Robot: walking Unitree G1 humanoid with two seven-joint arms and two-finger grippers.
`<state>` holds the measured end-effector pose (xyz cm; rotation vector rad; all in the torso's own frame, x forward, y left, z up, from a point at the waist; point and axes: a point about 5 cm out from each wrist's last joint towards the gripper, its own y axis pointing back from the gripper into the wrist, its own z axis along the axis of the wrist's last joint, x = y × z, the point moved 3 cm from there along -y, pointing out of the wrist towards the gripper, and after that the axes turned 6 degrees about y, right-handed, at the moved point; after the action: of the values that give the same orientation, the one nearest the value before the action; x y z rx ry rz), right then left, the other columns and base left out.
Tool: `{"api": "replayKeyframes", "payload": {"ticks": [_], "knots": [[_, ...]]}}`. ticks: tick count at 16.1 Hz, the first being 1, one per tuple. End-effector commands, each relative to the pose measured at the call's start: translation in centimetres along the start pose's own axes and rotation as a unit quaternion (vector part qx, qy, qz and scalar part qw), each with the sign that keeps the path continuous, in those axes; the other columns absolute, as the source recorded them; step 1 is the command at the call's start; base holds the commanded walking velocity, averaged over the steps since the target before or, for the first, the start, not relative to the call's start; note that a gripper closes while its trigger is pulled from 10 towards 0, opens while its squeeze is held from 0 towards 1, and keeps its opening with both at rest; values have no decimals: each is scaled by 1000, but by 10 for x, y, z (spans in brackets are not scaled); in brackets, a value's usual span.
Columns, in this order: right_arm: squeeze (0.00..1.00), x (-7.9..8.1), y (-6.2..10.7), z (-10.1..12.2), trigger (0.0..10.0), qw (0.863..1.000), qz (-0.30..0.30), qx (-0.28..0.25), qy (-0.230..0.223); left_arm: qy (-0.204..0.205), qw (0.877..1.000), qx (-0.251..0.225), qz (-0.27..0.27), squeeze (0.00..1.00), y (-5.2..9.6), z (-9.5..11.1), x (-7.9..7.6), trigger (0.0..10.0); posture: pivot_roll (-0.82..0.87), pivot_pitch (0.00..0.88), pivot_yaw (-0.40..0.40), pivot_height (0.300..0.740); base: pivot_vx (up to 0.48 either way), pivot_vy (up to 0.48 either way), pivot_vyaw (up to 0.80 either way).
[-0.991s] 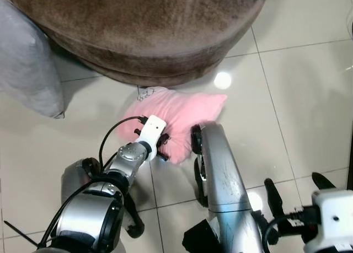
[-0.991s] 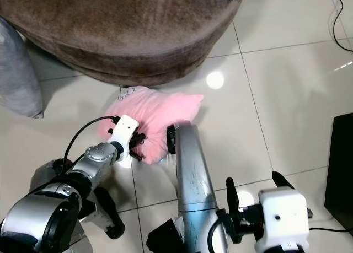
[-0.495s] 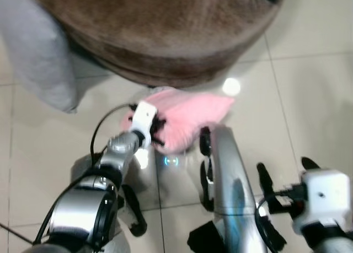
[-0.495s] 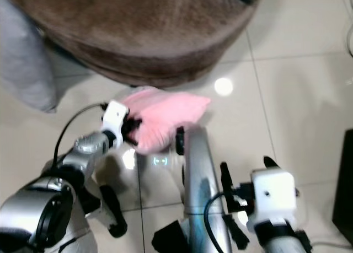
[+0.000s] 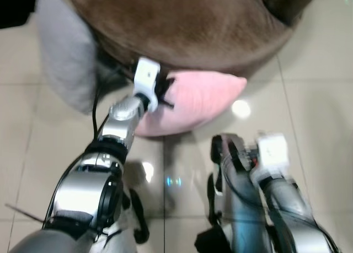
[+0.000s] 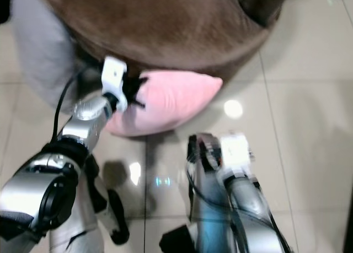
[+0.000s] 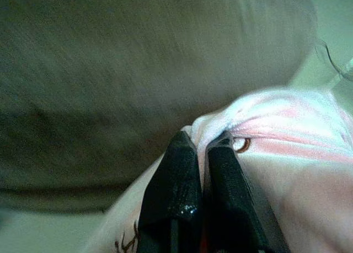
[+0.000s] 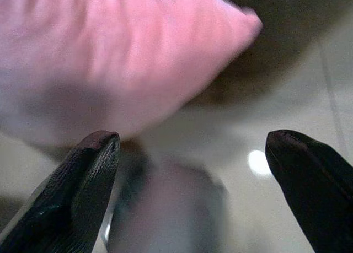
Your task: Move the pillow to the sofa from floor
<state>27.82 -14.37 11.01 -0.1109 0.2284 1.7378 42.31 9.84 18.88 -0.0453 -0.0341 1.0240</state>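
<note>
The pink pillow [image 5: 193,101] hangs lifted off the tile floor, right against the front of the brown sofa [image 5: 182,27]. My left gripper [image 5: 161,92] is shut on the pillow's left edge; in the left wrist view its black fingers [image 7: 179,192] pinch a fold of pink fabric [image 7: 276,132], with the sofa's brown side [image 7: 110,65] just behind. My right gripper [image 8: 193,148] is open, fingers wide apart, below and short of the pillow [image 8: 110,60]. Its white wrist [image 5: 273,154] sits low in the eye views, to the right of the pillow.
A grey cushion [image 5: 66,54] leans at the sofa's left end, close to my left arm. Glossy beige tiles [image 5: 320,98] spread to the right. My own legs [image 5: 231,209] fill the lower middle of the eye views.
The left gripper has raised the pillow from the floor up to the sofa's front. The right arm has swung in toward the pillow. The camera has tilted and shifted.
</note>
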Motion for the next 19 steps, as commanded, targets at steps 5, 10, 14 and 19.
{"api": "replayKeyframes", "payload": {"ticks": [5, 10, 14, 19], "knots": [[0, 14, -33, -22, 10000, 999, 35, 34, -18, -39, 994, -97, 19, 0, 7, 61, 16, 0, 69, 168, -42, 466, 0, 0, 0], [0, -4, -52, 13, 10000, 999, 28, -30, -13, 32, 997, -62, 39, 0, 24, 24, 9, 0, 98, 141, -85, 466, 0, 0, 0], [0, -23, -53, 51, 10000, 997, 33, -75, 2, 39, 998, -40, 39, 0, 28, 11, -1, 0, 92, 143, -102, 466, 0, 0, 0], [0, -29, -47, 44, 10000, 998, 36, -54, 16, 19, 998, -43, 48, 0, 32, 18, 2, 0, 84, 147, -101, 466, 0, 0, 0]]}}
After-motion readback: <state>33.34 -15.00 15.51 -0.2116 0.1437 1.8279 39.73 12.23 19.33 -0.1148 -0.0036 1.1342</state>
